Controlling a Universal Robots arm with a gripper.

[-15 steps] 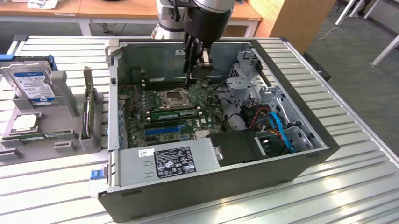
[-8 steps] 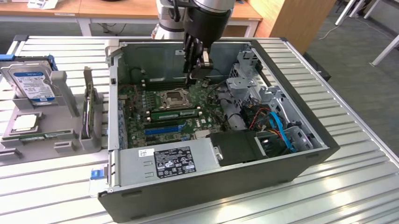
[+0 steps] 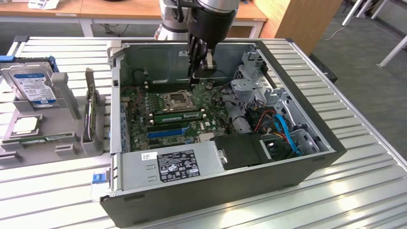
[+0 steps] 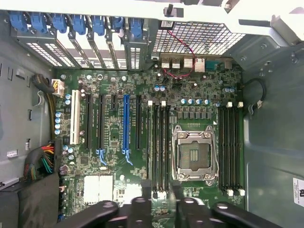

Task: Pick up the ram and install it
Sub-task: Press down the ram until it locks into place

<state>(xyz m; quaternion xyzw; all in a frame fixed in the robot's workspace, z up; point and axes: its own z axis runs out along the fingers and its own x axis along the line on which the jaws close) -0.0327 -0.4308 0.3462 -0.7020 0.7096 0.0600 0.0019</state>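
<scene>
Ram: a long green stick point(image 3: 179, 114) standing on edge in a memory slot on the motherboard point(image 3: 190, 125), inside the open computer case point(image 3: 222, 200).
Ram's neighbours: in the exterior view it sits at 6 o'clock of the bare CPU socket point(image 3: 178, 100), just beside it. The blue expansion slot point(image 3: 167, 132) lies at 6 o'clock of the ram.
Gripper: the gripper point(image 3: 205, 72) hangs inside the case above the board, pointing down, near the rear wall.
Gripper state: fingers partly apart, with a clear gap between them and nothing in it.
Ram to gripper: in the exterior view the ram lies at about 7 o'clock of the fingertips, near but apart, with no contact.
Wrist view: the gripper point(image 4: 161, 192) looks straight down on the board. Its fingertips point(image 4: 146, 197) straddle the bank of memory slots between the CPU socket point(image 4: 194, 154) and the blue expansion slot point(image 4: 126, 123).
Outside the case: at 9 o'clock in the exterior view, a grey tray point(image 3: 70, 149) carries a hard drive point(image 3: 32, 86), an upright expansion card point(image 3: 91, 112) and another green stick point(image 3: 41, 139) lying flat.
Support: a slatted metal table point(image 3: 356, 191).
</scene>
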